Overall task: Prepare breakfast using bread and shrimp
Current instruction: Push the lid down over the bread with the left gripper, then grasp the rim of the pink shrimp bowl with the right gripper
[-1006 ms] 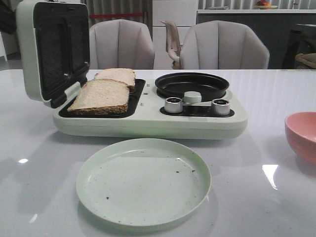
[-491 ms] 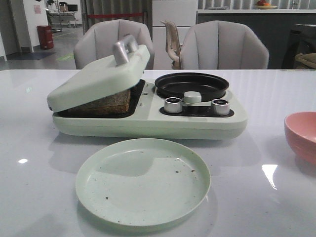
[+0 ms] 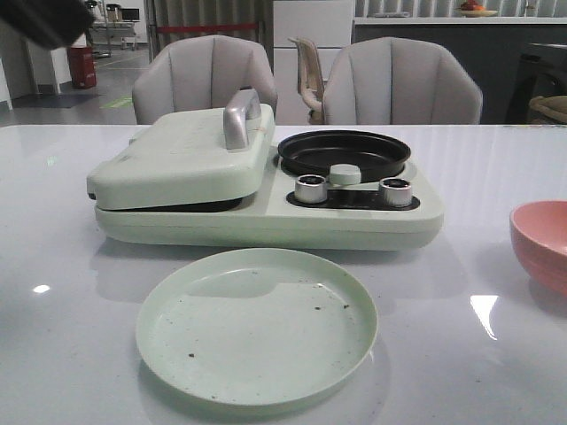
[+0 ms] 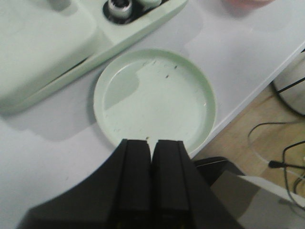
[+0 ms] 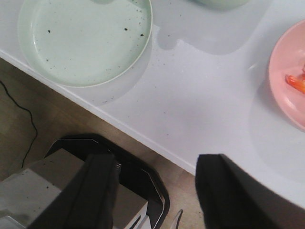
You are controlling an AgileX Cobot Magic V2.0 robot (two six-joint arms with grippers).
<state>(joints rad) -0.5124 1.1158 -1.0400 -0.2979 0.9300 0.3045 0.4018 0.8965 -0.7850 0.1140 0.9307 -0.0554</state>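
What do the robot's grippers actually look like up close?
Both are plain black. The left gripper has two flat, blocky rectangular fingers on a broad black base. The right gripper has two wide, slab-like black fingers. No markings or cables are visible on either.

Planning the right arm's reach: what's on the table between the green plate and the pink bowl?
Nothing: bare table between plate and bowl, front view.
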